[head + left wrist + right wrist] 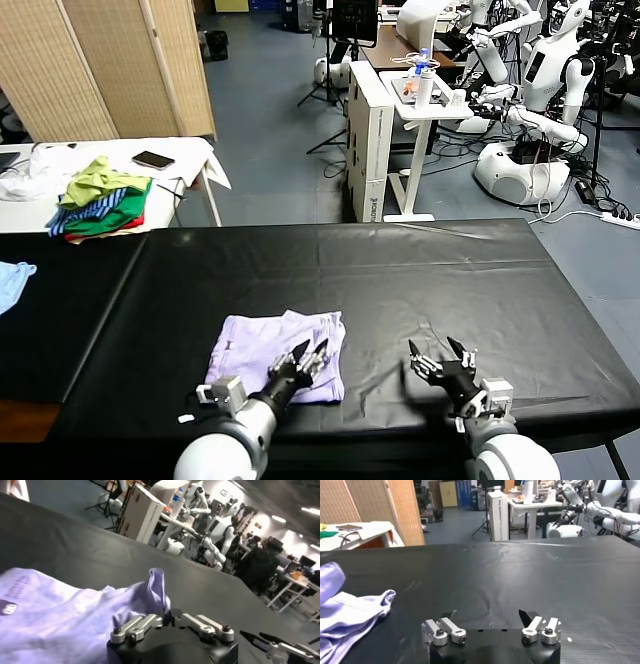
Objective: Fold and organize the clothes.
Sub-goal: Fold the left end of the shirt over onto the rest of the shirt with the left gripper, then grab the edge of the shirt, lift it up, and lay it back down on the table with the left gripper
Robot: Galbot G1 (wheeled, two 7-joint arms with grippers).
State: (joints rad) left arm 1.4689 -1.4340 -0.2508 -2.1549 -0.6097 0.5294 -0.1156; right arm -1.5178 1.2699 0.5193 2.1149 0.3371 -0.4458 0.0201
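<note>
The pale lavender T-shirt (pixel 270 345) lies folded into a rough rectangle near the front edge of the black table (pixel 400 280). My left gripper (pixel 312 352) is at its right front corner, and its jaws stand close together on a raised fold of the fabric. In the left wrist view that fold (pixel 157 587) stands up in a peak right at the left gripper (pixel 169 614). To the shirt's right, my right gripper (pixel 438 352) rests low over bare table, open and holding nothing. The right wrist view shows the right gripper (pixel 487 614) wide apart, with the T-shirt (pixel 345 615) off to one side.
A pile of green, striped and red garments (pixel 100 200) and a phone (pixel 153 159) lie on the white table (pixel 180 150) at the back left. A light blue cloth (pixel 12 280) sits at the left edge. Beyond the table stand a white cart (pixel 400 130) and other robots (pixel 540 100).
</note>
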